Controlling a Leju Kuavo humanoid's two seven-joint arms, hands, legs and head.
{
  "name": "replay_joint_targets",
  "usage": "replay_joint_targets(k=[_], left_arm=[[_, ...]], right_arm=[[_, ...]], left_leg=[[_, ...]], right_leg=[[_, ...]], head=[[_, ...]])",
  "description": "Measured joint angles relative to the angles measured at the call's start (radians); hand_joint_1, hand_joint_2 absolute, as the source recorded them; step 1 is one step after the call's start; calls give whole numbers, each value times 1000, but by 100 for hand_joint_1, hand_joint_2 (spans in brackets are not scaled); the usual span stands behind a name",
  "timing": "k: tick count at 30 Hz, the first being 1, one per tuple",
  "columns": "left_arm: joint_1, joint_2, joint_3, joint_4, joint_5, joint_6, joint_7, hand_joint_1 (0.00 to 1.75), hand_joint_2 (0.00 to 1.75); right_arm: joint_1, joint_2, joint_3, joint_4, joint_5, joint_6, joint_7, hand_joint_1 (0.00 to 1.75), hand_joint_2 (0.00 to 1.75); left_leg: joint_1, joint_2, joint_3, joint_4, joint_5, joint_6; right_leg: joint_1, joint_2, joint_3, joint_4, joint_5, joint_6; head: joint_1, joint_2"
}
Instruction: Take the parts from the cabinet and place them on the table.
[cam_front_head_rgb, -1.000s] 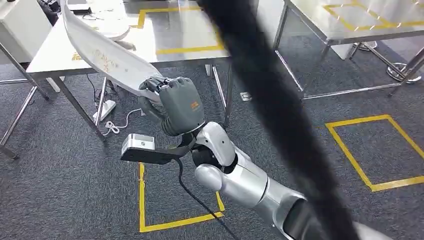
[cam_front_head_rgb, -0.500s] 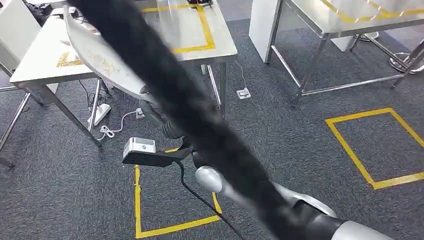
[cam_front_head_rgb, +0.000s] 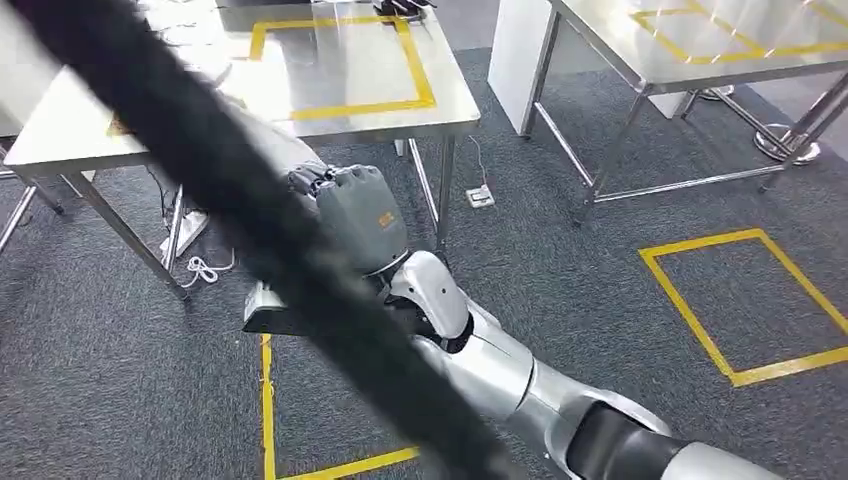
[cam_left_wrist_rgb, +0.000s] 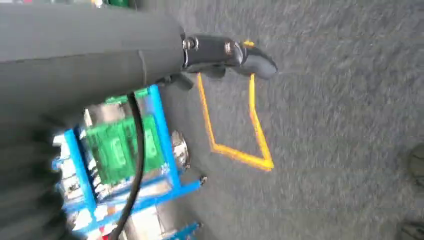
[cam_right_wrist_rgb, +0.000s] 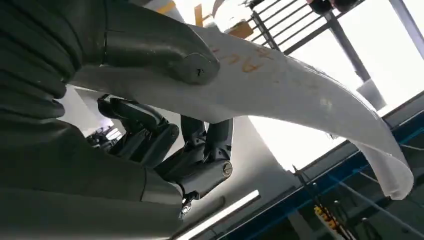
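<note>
We are holding the white part (cam_right_wrist_rgb: 280, 85) in our right hand (cam_front_head_rgb: 355, 215), now nearer the worktop (cam_front_head_rgb: 340, 70) than a second ago. We are closing in for placement. Left hand (cam_left_wrist_rgb: 227, 52) is hanging over carpet, fingers curled, holding nothing.

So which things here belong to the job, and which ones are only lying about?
Job:
- white curved part, held by the right hand
- steel table with the yellow square

Lying about:
- white power strip on the carpet
- second table
- yellow floor square
</note>
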Motion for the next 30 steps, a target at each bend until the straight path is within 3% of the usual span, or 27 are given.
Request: replay_joint_targets(k=[1,2,3,4,6,8,11,12,13,16,17,18,19,21,22,23,27,28,29,30], left_arm=[[0,0,0,0,0,0,0,0,175],[1,0,0,0,0,0,0,0,175],[2,0,0,0,0,0,0,0,175],[3,0,0,0,-2,0,0,0,175],[3,-2,0,0,-3,0,1,0,175],[0,-4,0,1,-6,0,4,0,175],[0,-4,-1,1,-13,0,13,0,175],[-1,-4,-1,0,-15,0,13,0,175],[-3,-5,-1,1,-18,0,14,0,175],[-4,-6,-2,2,-21,0,14,0,175],[-2,-6,-2,2,-21,0,14,0,175],[-1,-6,-2,2,-22,0,14,0,175],[-2,-6,-2,2,-23,0,14,0,175],[-2,-5,-2,2,-23,0,14,0,175],[-2,-5,-2,2,-23,0,14,0,175],[-5,-6,-2,2,-23,0,13,0,175],[-4,-7,-2,3,-24,0,11,0,175],[-4,-7,-2,3,-24,0,11,0,175],[-5,-7,-2,3,-24,0,11,0,175],[-6,-7,-2,2,-26,0,11,0,175]], right_arm=[[4,-2,0,1,0,0,-2,175,175],[8,-5,0,2,-1,0,-2,175,175],[11,-7,0,3,-2,0,-3,175,175],[12,-8,0,3,-2,0,-3,175,175],[11,-8,0,3,-2,-1,-3,175,175],[11,-9,0,3,0,-2,-3,175,175],[15,-11,-4,2,8,-2,8,175,175],[16,-11,-5,-2,11,-1,11,175,175],[16,-12,-5,-7,14,0,14,175,175],[21,-12,-7,-11,19,4,18,175,175],[25,-12,-7,-11,19,4,18,175,175],[28,-12,-7,-11,19,5,18,175,175],[31,-12,-7,-11,19,5,18,175,175],[31,-12,-7,-11,19,5,18,175,175],[31,-12,-8,-12,19,5,18,175,175],[31,-12,-9,-14,19,5,17,175,175],[36,-13,-15,-20,26,6,17,175,175],[36,-13,-15,-21,28,6,15,175,175],[34,-13,-15,-23,29,6,15,175,175],[33,-13,-16,-24,32,7,14,175,175]], left_leg=[[-1,0,3,1,-5,1],[-1,0,8,1,-9,1],[-1,0,15,1,-14,0],[-1,0,23,1,-20,-1],[-1,0,45,2,-35,-8],[-7,-2,48,5,-47,-20],[-6,4,57,-6,-51,-36],[-4,4,50,0,-57,-41],[-4,3,42,28,-66,-45],[-2,3,-87,256,-152,-55],[-2,3,-126,311,-157,-57],[-1,3,-139,314,-135,-59],[0,3,-128,271,-92,-58],[3,3,-60,97,19,-58],[4,3,-32,21,40,-55],[-3,2,-6,-4,11,-47],[-1,-1,5,2,-4,-11],[-1,-1,15,-1,-8,-3],[-1,-1,21,-1,-13,2],[-2,-1,26,-1,-19,4]], right_leg=[[0,0,-50,79,-22,2],[0,0,-85,122,-19,3],[0,-1,-92,110,9,2],[0,-1,-76,56,56,0],[2,-7,5,-140,175,-10],[11,-12,37,-202,164,-23],[13,-5,37,-202,157,-37],[3,-4,47,-212,162,-46],[3,-4,55,-215,158,-51],[3,-6,71,-215,142,-63],[3,-5,78,-215,136,-63],[2,-3,87,-215,129,-61],[0,-1,97,-214,122,-59],[-3,1,121,-213,103,-50],[-3,1,127,-213,93,-43],[4,4,126,-208,81,-33],[2,5,145,-207,79,-12],[-1,-2,134,-176,72,-3],[0,-5,107,-126,59,-1],[0,-5,50,-38,32,1]], head=[[0,0],[1,0],[0,0],[1,0],[1,0],[-2,0],[-2,0],[-2,0],[-3,0],[-5,0],[-6,0],[-5,0],[-5,0],[-5,0],[-6,0],[-15,0],[-10,0],[-6,0],[-6,0],[-5,0]])
